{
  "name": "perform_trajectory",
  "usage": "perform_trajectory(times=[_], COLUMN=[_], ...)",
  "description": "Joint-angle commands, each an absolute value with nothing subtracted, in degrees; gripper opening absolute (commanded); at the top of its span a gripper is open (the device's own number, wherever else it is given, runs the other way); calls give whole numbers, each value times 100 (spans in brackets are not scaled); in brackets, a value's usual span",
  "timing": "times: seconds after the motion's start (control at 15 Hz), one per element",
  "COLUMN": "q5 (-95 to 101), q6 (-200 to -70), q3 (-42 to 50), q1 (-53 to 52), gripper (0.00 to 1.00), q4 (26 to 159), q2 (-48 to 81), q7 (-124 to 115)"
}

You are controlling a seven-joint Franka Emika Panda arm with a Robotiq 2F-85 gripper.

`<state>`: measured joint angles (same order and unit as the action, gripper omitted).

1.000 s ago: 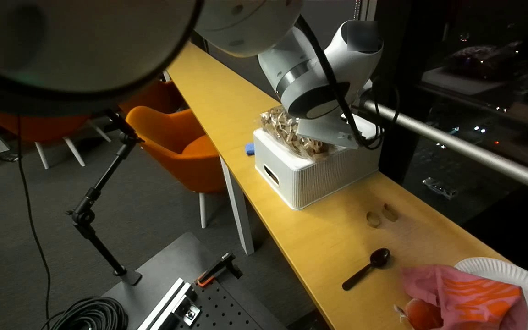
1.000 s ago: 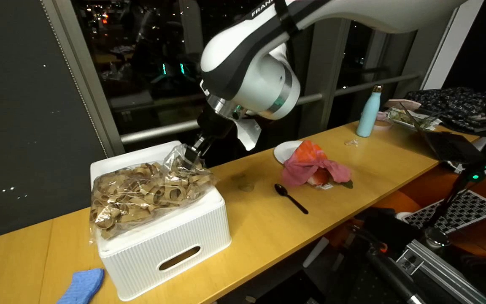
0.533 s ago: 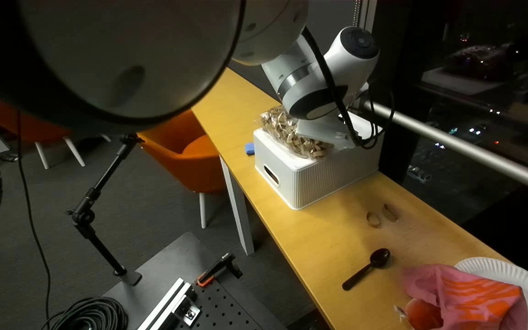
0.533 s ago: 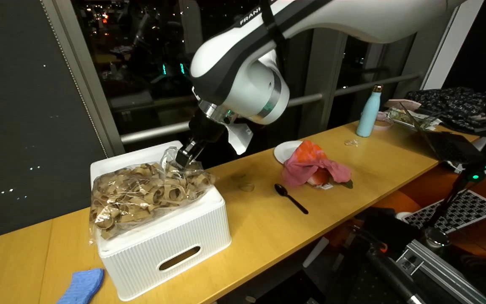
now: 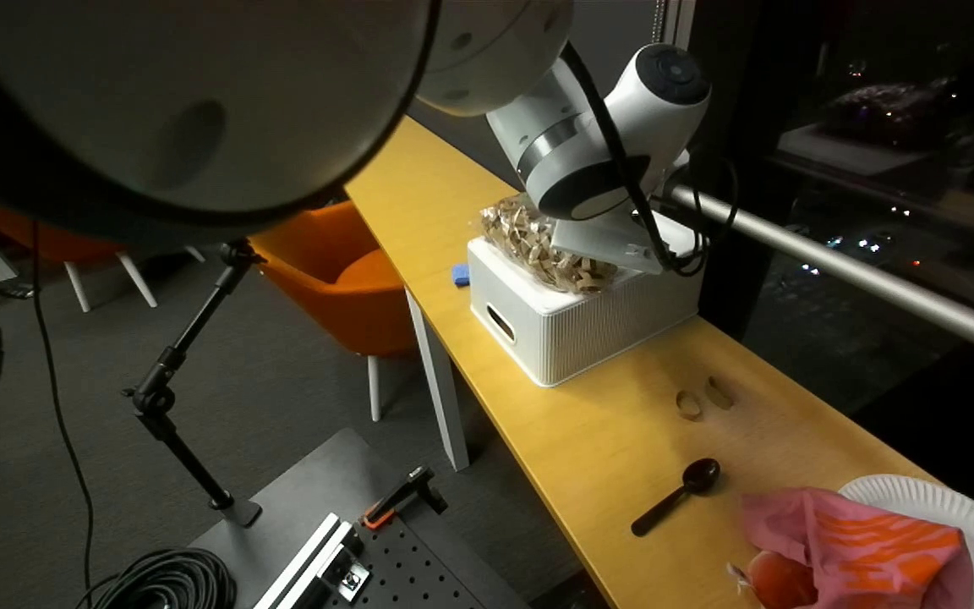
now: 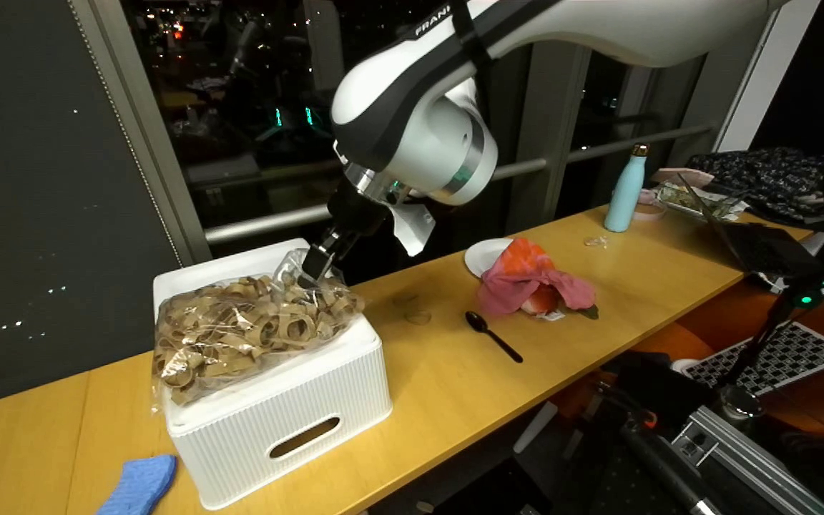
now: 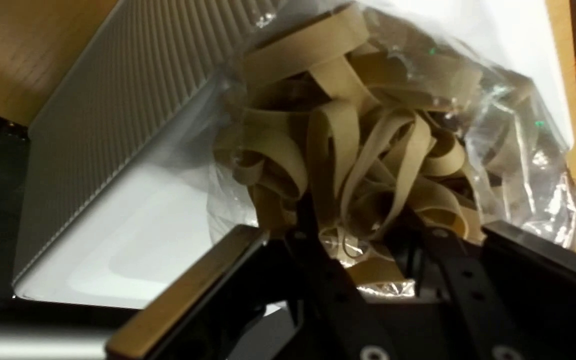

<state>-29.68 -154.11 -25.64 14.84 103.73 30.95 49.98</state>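
Wrist view shows fingers (image 7: 318,262) parted; the wooden table (image 5: 588,440) stands between dark windows (image 5: 893,186) and orange chairs (image 5: 331,300)

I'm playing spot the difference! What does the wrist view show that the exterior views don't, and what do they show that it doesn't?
Only the wrist view clearly shows the claw open, with a gap between its tips.
Only the exterior views show the black spoon, pink-and-orange cloth and white plate.
All share the clear bag of brown loops, ribbed white box and wooden table.
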Motion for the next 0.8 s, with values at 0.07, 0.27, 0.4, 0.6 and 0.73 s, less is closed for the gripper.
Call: perform_trajectory(times=[0.07, 0.27, 0.4, 0.6, 0.73], q5=[-3268, -3460, -3604, -3754, -3809], q6=[-15288, -15301, -15308, -15298, -15286], q3=[-2527, -2472, -2400, -2247, -2119], q1=[1659, 1710, 1673, 1553, 1469], gripper=[37, 40, 40, 40, 41], q4=[10949, 11288, 11482, 11699, 11837], q2=[2507, 2193, 1988, 1734, 1573], q7=[5087, 5140, 5182, 5216, 5221])
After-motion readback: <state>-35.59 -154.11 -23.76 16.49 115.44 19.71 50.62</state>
